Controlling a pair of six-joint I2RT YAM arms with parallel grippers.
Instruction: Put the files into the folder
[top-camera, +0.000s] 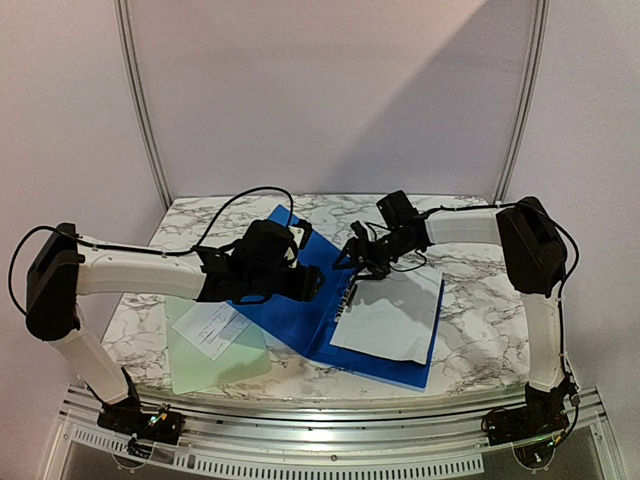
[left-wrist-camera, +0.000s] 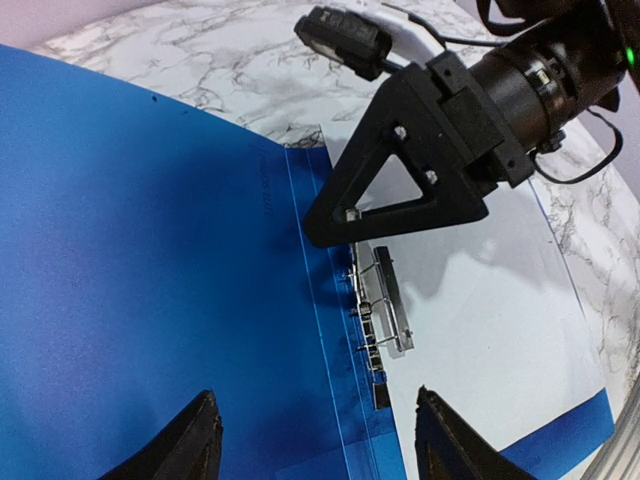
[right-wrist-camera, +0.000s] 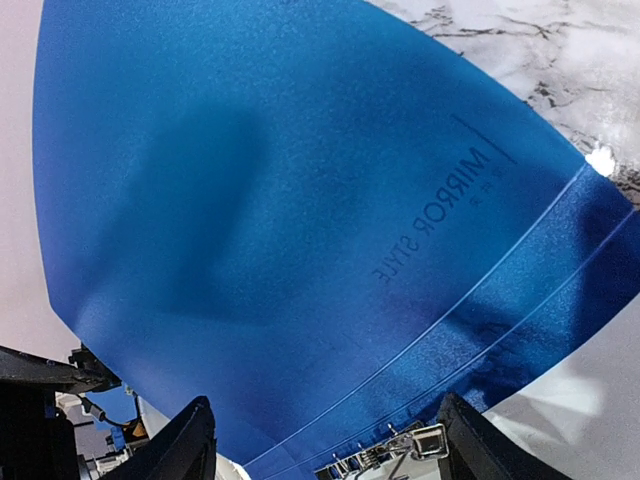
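A marble worktop (top-camera: 480, 310) seen from above, with two robot arms reaching in from its near edge. A glossy blue folder (top-camera: 290, 322) lies open at the middle of the worktop, set at a slant. A large plain white sheet (top-camera: 390, 315) rests flat on the folder's right half, its left edge just beside the metal clip (left-wrist-camera: 385, 300) along the spine. The folder's left cover shows the words "MIRROR STYLE" in the right wrist view, where it looks bowed rather than flat.

The left hand (left-wrist-camera: 318, 400) hangs over the left cover near the spine. Its two fingers are apart and nothing shows gripped between them. The right hand (right-wrist-camera: 325, 400) is at the far end of the spine, above the clip and the top edge of the large sheet. Its fingers are also spread apart with nothing between them, and they face the blue cover.

A smaller slip with printed lines (top-camera: 213, 328) lies outside the folder, to its left near the front of the worktop. It rests on a pale green translucent sheet (top-camera: 228, 365), well apart from both hands
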